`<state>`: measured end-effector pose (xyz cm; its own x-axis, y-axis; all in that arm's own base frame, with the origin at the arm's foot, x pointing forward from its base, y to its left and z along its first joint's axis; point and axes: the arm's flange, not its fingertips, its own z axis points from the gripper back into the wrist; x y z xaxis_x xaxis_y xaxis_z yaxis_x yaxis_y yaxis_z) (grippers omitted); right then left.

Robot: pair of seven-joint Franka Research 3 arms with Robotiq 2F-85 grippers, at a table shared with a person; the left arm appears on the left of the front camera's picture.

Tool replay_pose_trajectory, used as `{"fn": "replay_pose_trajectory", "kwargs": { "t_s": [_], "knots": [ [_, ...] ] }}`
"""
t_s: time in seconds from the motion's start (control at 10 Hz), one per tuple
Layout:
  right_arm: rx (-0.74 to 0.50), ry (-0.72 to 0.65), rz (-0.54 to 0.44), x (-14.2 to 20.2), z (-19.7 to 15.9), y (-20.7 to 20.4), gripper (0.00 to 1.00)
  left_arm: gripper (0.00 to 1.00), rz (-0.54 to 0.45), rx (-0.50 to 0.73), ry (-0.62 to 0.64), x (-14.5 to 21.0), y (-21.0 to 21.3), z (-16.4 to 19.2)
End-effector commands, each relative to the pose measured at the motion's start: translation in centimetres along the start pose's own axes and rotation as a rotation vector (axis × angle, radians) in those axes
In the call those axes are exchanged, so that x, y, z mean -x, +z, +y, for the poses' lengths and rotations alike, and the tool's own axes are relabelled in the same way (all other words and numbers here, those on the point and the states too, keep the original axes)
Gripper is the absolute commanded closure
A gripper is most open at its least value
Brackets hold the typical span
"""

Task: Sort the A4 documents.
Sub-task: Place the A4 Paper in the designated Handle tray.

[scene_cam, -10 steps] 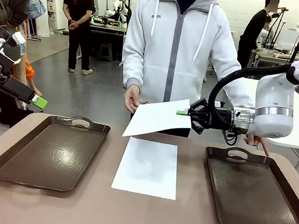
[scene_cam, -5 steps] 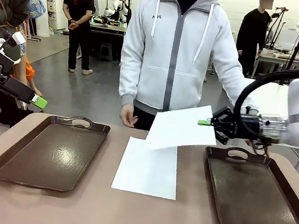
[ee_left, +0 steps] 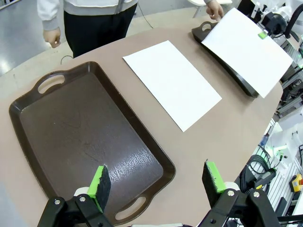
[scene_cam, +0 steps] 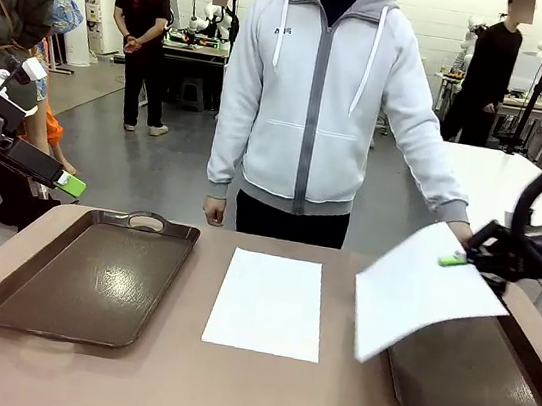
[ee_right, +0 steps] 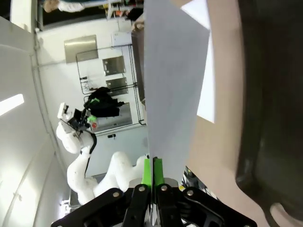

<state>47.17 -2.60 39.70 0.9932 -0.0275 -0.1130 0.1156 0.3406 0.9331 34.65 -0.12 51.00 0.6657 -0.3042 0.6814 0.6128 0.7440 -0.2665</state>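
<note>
One of the A4 documents (scene_cam: 420, 290) hangs tilted over the left half of the right brown tray (scene_cam: 487, 390), pinched at its right edge by my right gripper (scene_cam: 457, 259), which is shut on it. The right wrist view has the green pads (ee_right: 153, 172) closed on that sheet (ee_right: 173, 71), edge-on. A second blank sheet (scene_cam: 269, 302) lies flat on the table between the trays. My left gripper (ee_left: 157, 178) is open, high above the near end of the left tray (ee_left: 80, 137), holding nothing. From there the held sheet (ee_left: 246, 47) shows at the far right.
A person in a grey hooded jacket stands at the far side, one hand (scene_cam: 214, 212) hanging by the table edge, the other (scene_cam: 462, 230) near the right tray's far end. The left tray (scene_cam: 89, 278) holds nothing. My left arm's gripper (scene_cam: 62, 184) stays off the table's left edge.
My right gripper has carried the sheet rightward from in front of the person to over the right tray. The person's hand let go and dropped. The left arm has not moved.
</note>
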Motion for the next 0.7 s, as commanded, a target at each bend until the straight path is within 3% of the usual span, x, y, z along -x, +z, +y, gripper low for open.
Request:
{"fn": "replay_pose_trajectory", "kwargs": {
  "t_s": [0.0,0.2,0.6],
  "knots": [
    [0.02,0.06,0.114,-0.1,-1.8,2.5,0.99,0.0,-0.013,0.016,-0.014,0.0,-0.2,0.3],
    [0.092,0.133,0.215,-0.5,-3.9,3.3,0.99,0.0,-0.013,0.016,-0.014,0.0,-0.2,0.3],
    [0.099,0.18,0.08,-3.3,-8.3,3.9,0.99,0.0,-0.013,0.016,-0.014,0.0,-0.2,0.3]
  ]
}}
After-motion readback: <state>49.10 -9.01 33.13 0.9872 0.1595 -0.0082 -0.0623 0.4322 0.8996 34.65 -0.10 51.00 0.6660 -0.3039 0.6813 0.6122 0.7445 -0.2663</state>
